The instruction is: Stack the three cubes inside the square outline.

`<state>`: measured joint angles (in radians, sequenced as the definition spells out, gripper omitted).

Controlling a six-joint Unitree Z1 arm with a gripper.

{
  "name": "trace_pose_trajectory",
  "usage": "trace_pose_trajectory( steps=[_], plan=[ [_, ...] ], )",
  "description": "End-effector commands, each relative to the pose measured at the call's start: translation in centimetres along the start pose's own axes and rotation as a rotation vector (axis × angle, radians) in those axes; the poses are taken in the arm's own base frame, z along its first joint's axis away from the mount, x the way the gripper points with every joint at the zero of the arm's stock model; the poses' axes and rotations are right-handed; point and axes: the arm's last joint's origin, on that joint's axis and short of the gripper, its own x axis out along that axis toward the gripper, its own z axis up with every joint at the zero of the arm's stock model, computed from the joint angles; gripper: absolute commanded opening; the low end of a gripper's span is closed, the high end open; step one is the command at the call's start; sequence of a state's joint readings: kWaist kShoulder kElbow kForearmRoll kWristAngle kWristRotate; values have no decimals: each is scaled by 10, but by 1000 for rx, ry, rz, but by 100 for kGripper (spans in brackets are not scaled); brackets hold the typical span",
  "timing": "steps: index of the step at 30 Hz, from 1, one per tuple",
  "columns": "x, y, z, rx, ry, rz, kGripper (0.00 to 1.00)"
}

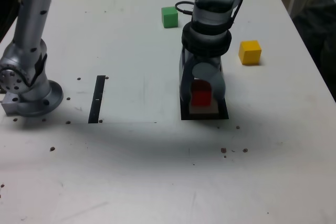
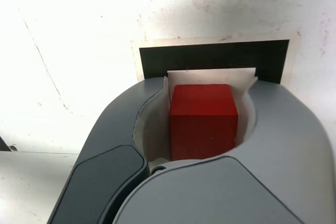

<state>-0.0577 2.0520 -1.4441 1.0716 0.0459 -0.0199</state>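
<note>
Red cube [image 2: 202, 119], base for a planned 3-cube stack, sits inside the square outline [image 2: 212, 61]; gripper [image 1: 202, 98] jaws loosened around it.

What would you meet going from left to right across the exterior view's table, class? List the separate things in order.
Arm base → black strip → green cube → red cube in the square outline → yellow cube.
</note>
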Motion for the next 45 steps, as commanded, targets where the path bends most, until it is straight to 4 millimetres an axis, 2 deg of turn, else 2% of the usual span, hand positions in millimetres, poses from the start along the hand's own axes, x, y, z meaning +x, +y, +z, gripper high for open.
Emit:
trace_pose_trajectory(
  steps=[1,9,14,19,24,29,34,40,45],
  plan=[
    [-9,-1,-1,8,-24,11,98],
    [-35,0,-4,19,-35,33,99],
    [-59,6,-3,37,-42,68,100],
    [-84,32,13,79,-71,106,99],
    [-93,62,35,106,-89,122,99],
    [-88,89,57,126,-64,118,99],
    [-69,111,81,140,-38,101,99],
    [-46,130,99,140,-32,53,99],
    [-33,136,110,145,-37,16,98]
  ],
)
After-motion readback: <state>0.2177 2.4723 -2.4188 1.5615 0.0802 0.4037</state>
